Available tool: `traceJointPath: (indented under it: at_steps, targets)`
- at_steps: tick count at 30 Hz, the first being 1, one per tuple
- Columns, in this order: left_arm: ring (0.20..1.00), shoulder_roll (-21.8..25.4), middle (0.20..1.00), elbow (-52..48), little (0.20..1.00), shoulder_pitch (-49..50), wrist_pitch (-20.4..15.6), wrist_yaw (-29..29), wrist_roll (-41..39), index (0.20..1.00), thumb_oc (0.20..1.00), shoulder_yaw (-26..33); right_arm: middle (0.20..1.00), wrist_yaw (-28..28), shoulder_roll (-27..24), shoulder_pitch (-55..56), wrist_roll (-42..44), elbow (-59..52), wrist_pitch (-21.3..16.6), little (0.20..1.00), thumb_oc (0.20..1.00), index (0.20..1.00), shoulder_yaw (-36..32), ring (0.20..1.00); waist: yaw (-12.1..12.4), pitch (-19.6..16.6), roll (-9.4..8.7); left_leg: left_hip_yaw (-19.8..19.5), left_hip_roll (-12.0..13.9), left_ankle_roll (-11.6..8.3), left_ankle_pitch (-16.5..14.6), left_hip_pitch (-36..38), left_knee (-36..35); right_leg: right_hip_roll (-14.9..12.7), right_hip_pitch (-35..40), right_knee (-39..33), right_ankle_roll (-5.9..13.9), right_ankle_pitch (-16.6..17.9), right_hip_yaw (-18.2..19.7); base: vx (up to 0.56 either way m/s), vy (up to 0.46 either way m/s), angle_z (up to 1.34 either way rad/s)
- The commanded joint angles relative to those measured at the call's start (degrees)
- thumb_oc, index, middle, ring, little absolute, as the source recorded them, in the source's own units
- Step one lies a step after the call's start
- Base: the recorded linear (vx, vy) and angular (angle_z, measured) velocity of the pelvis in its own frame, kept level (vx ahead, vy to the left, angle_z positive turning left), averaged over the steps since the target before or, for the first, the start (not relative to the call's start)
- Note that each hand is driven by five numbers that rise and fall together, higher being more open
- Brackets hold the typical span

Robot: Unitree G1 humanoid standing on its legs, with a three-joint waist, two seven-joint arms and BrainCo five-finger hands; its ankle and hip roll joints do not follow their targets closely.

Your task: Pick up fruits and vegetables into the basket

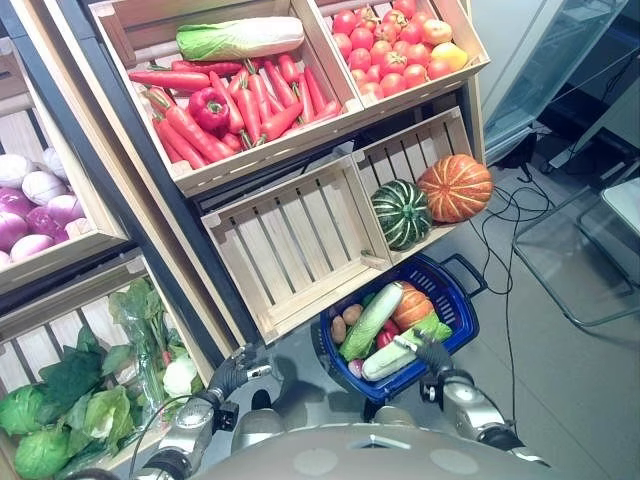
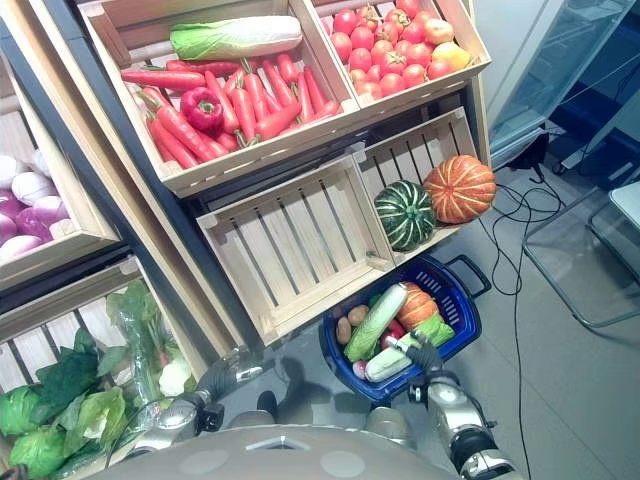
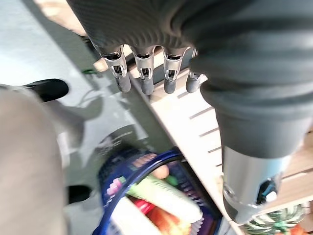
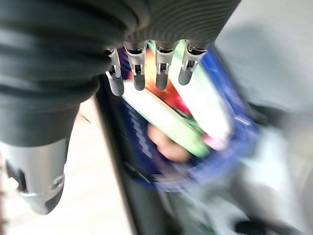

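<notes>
A blue basket (image 1: 462, 308) stands on the floor below the shelves, holding long pale green napa cabbages, a small orange pumpkin (image 1: 413, 305), potatoes and something red. My right hand (image 1: 432, 352) hovers at the basket's near edge, open and holding nothing; its fingers (image 4: 161, 68) hang straight over the basket (image 4: 137, 142). Beside an empty wooden crate (image 1: 295, 240), my left hand (image 1: 228, 375) is open with straight fingers (image 3: 142, 73), and the basket (image 3: 146, 159) lies beyond it. On the shelves are carrots (image 1: 245, 110), a red pepper (image 1: 208, 108), a napa cabbage (image 1: 240, 38) and tomatoes (image 1: 395, 45).
A green striped pumpkin (image 1: 402, 213) and an orange pumpkin (image 1: 455, 187) sit in the lower right crate. Purple and white onions (image 1: 35, 205) and leafy greens (image 1: 80, 400) fill the left bins. A glass-topped stand (image 1: 580, 250) is on the floor at the right.
</notes>
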Motion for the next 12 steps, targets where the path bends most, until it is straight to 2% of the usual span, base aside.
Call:
traceJointPath:
  at_steps: [1, 5, 6, 8, 10, 12]
  targets:
    - [1.000, -0.99, 1.000, 4.29, 1.000, -4.81, 1.23, -2.58, 1.01, 1.000, 1.000, -0.24, 1.000, 3.87, 1.45, -4.22, 0.80, 2.31, -0.60, 1.000, 1.000, 1.000, 0.57, 1.000, -0.14, 1.79, -0.31, 0.29, -2.52, 3.16, -4.18, -0.11, 2.40, -2.35, 1.64, 1.38, 2.56, 1.35, -1.61, -0.03, 0.032, 0.01]
    - [1.000, -2.03, 1.000, 6.60, 1.000, -5.58, 1.84, -4.04, 0.21, 1.000, 1.000, -0.79, 1.000, 6.48, 2.23, -4.41, 1.69, 5.64, 0.30, 1.000, 1.000, 1.000, 0.44, 1.000, -0.55, 1.29, 0.22, 0.59, -2.91, 3.29, -4.35, 0.37, 2.13, -1.98, 2.14, 1.04, 2.17, 0.98, -1.83, -0.04, 0.046, -0.01]
    - [1.000, -2.29, 1.000, 7.01, 1.000, -5.76, 3.03, -5.23, -1.17, 1.000, 1.000, -0.78, 1.000, 8.06, 2.41, -4.42, 1.47, 6.38, 1.37, 1.000, 1.000, 1.000, 0.43, 1.000, -0.63, 1.22, 0.38, 0.64, -3.05, 3.37, -4.37, 0.43, 2.07, -1.87, 2.26, 1.00, 2.04, 0.85, -1.85, -0.05, 0.048, -0.01]
    - [1.000, -2.91, 1.000, 7.77, 1.000, -6.14, 4.37, -7.39, -3.43, 1.000, 1.000, -0.37, 1.000, 8.54, 2.72, -4.40, 1.68, 8.32, 1.06, 1.000, 1.000, 1.000, 0.38, 1.000, -0.64, 1.01, 0.67, 0.49, -3.28, 3.53, -4.46, 0.67, 1.96, -1.63, 2.67, 0.89, 1.72, 0.51, -1.97, -0.03, 0.034, 0.00]
    - [1.000, -3.83, 1.000, 8.99, 1.000, -6.18, 5.36, -9.01, -5.05, 1.000, 1.000, 0.41, 1.000, 10.79, 3.04, -4.65, 4.26, 10.59, 4.50, 1.000, 1.000, 1.000, -1.26, 1.000, -0.52, 0.45, 0.91, 0.61, -3.56, 3.70, -4.50, 1.40, 1.50, -1.10, 3.80, 0.26, 1.32, 0.19, -2.39, 0.00, 0.027, 0.05]
    - [1.000, -4.26, 1.000, 9.67, 1.000, -6.10, 6.26, -8.57, -4.03, 1.000, 1.000, 0.74, 1.000, 12.15, 2.95, -4.69, 1.39, 11.68, 4.51, 1.000, 1.000, 1.000, -0.84, 1.000, -0.24, 0.10, 0.97, 0.31, -3.67, 3.75, -4.63, 1.83, 1.26, -0.86, 4.45, 0.01, 1.07, -0.08, -2.82, 0.01, 0.016, 0.09]
